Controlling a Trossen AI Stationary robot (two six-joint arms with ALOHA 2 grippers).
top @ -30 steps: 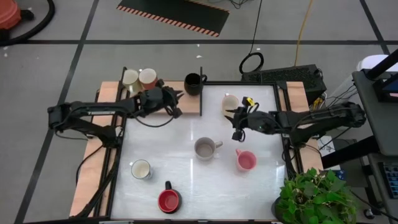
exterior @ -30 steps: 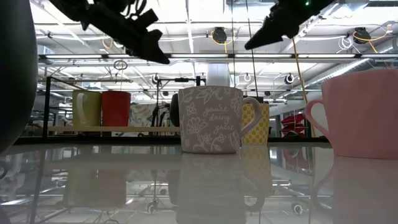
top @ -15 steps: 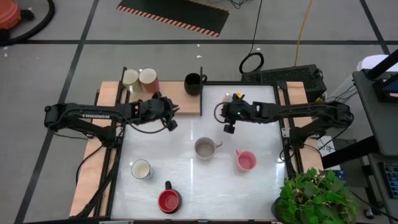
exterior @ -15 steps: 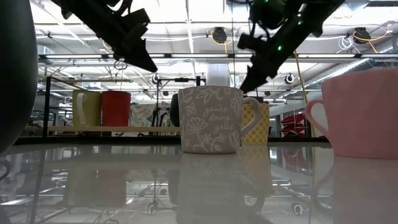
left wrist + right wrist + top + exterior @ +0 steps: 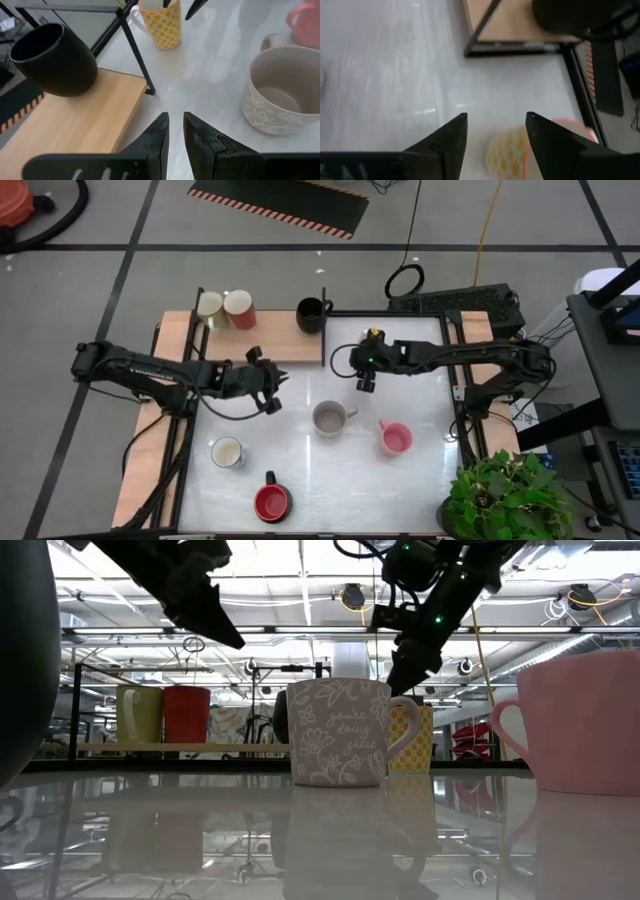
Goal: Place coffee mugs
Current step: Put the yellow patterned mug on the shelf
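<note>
Fig. Both my arms over the white worktop (image 5: 300,470), mugs spread around.
Left fingers (image 5: 175,131) nearly closed, empty, beside the wooden shelf (image 5: 280,345) carrying the black mug (image 5: 312,313). Right fingers (image 5: 495,131) spread, empty, above the yellow-dotted mug (image 5: 161,22); grey mug (image 5: 329,419) and pink mug (image 5: 394,438) nearer centre.

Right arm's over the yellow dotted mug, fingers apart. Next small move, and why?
Probably lower the right gripper straight down onto the yellow dotted mug. Its wrist view shows the fingers spread with the mug's near wall between them but not touching; the low view shows the gripper above the mug. The left gripper waits near the wooden shelf.
</note>
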